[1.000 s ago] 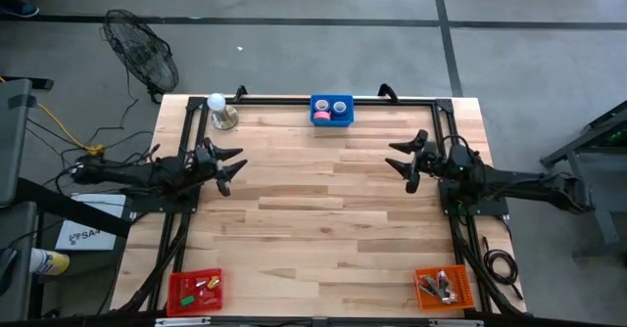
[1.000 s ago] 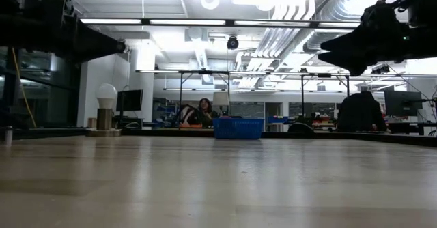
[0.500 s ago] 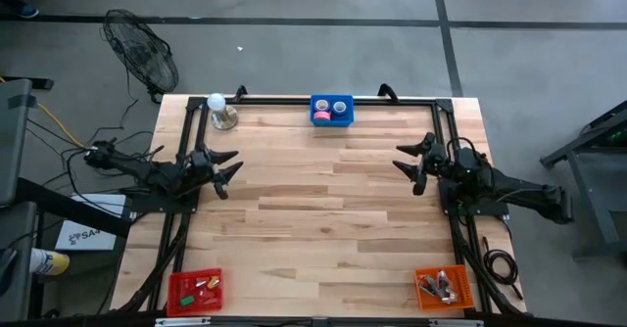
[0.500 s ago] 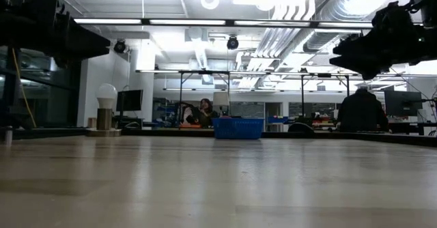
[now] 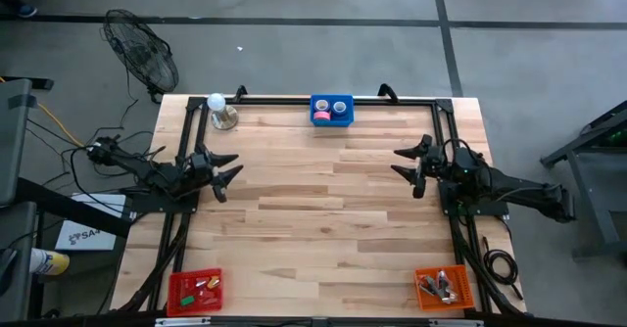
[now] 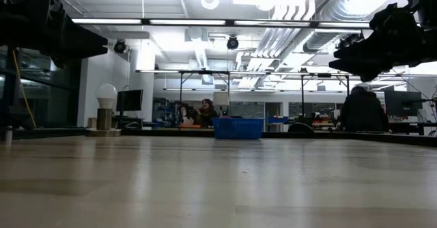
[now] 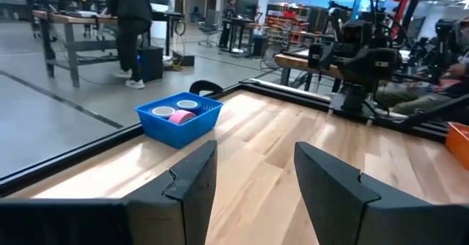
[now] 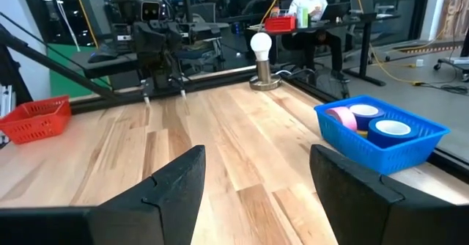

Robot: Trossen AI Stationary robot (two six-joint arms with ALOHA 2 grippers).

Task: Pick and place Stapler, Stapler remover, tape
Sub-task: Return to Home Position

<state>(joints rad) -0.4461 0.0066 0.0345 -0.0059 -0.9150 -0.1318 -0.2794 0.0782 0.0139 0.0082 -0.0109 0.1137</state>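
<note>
Since both arms are drawn back to the side edges of the tabletop (image 5: 313, 219) with nothing between their fingers, what counts is how the tape lies from each pincer. Farthest from the blue bin (image 5: 332, 124), at the near corners, stand two more bins. The red bin (image 5: 170, 293) on the left arm's side holds green and reddish staplers (image 5: 206, 286). The orange bin (image 5: 468, 293) on the right arm's side holds small metal pieces that I take for stapler removers (image 5: 441, 286).

Closer to the blue bin, the left pincer (image 5: 233, 165) hangs released and empty over the left edge, pointing inward. The right pincer (image 5: 397, 161) mirrors it over the right edge, likewise spread and empty. The blue bin itself sits a little right of the middle of the far edge, so the right arm is nearer.

The tape (image 5: 321, 117) rests inside it. A pinkish roll stands on its edge and two blue ones lie flat with open centres up; a yellow one I cannot make out. Left of the blue bin along that edge stands a bulb lamp (image 5: 217, 107), well apart.

Sorting looks finished, I judge, and the arms need only fold home with nothing in their way.
</note>
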